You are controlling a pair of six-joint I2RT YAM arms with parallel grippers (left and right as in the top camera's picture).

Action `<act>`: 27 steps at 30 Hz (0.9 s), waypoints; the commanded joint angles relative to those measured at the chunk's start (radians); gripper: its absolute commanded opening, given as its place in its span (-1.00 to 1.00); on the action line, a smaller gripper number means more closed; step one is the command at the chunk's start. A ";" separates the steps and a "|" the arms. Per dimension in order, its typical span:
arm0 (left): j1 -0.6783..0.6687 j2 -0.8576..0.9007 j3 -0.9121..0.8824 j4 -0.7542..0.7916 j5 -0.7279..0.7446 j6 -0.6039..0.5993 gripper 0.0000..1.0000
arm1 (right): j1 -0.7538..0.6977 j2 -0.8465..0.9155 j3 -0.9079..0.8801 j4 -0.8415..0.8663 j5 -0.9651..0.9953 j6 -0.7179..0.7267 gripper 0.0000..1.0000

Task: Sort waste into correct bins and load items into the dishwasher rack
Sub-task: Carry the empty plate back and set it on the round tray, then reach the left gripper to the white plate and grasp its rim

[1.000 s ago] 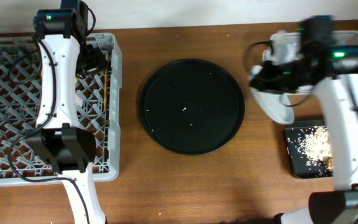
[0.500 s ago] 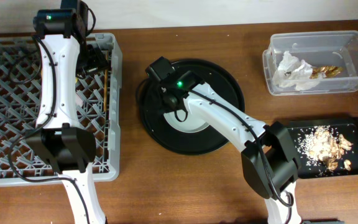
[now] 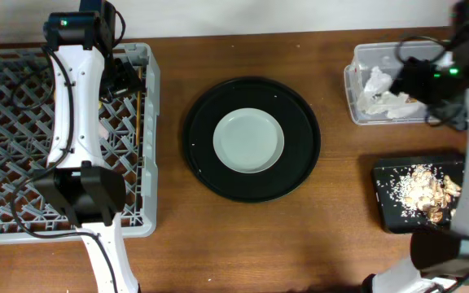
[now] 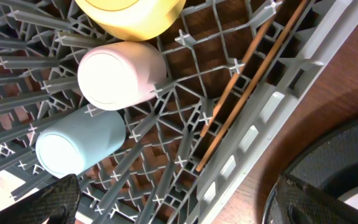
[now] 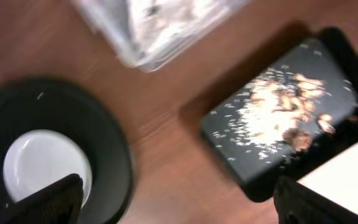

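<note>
The pale grey-blue plate lies flat in the middle of the round black tray. Far from it, my right gripper hangs open and empty above the clear tub, which holds the white napkin. Beige food bits lie in the black container. In the grey rack, my open, empty left gripper hovers over the yellow bowl, pink cup, blue cup and chopsticks.
The round tray sits between the rack and the two bins on the brown wooden table. The left arm's body reaches across the rack's right half. The right wrist view is blurred by motion.
The plate went from the right gripper's hold near the tub onto the round tray. The right gripper opened and swung back right, above the clear tub. The left arm has not moved.
</note>
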 commanded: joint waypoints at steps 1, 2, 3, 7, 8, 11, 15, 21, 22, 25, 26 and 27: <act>0.000 0.004 -0.001 -0.001 -0.011 -0.009 0.99 | -0.079 0.003 0.001 -0.016 -0.079 0.008 0.97; 0.000 0.004 -0.001 -0.001 -0.011 -0.009 0.99 | -0.090 0.003 0.001 -0.016 -0.079 0.009 0.97; 0.000 0.004 -0.001 0.000 -0.010 -0.009 0.99 | -0.107 0.004 0.001 -0.016 -0.079 0.009 0.97; 0.001 0.004 -0.001 0.034 -0.034 -0.009 0.99 | -0.108 0.004 0.001 -0.016 -0.079 0.009 0.97; 0.000 0.004 -0.001 0.069 -0.032 -0.009 0.99 | -0.107 0.004 0.001 -0.016 -0.079 0.009 0.97; 0.000 0.004 -0.001 0.074 0.060 -0.016 0.99 | -0.106 0.004 0.001 -0.016 -0.079 0.008 0.97; -0.035 0.004 -0.029 -0.002 0.610 0.161 0.98 | -0.106 0.004 0.001 -0.016 -0.079 0.009 0.97; -0.357 0.004 -0.156 0.103 0.291 0.153 0.99 | -0.106 0.004 0.001 -0.016 -0.079 0.009 0.97; -0.400 0.004 -0.174 0.144 0.224 0.128 0.98 | -0.106 0.004 0.001 -0.016 -0.079 0.009 0.97; -0.487 0.004 -0.256 0.310 0.186 0.085 0.83 | -0.106 0.004 0.001 -0.016 -0.079 0.009 0.97; -0.506 0.004 -0.293 0.362 0.189 0.057 0.78 | -0.106 0.004 0.001 -0.016 -0.079 0.009 0.97; -0.526 0.004 -0.325 0.399 0.208 0.046 0.64 | -0.106 0.004 0.001 -0.016 -0.079 0.009 0.97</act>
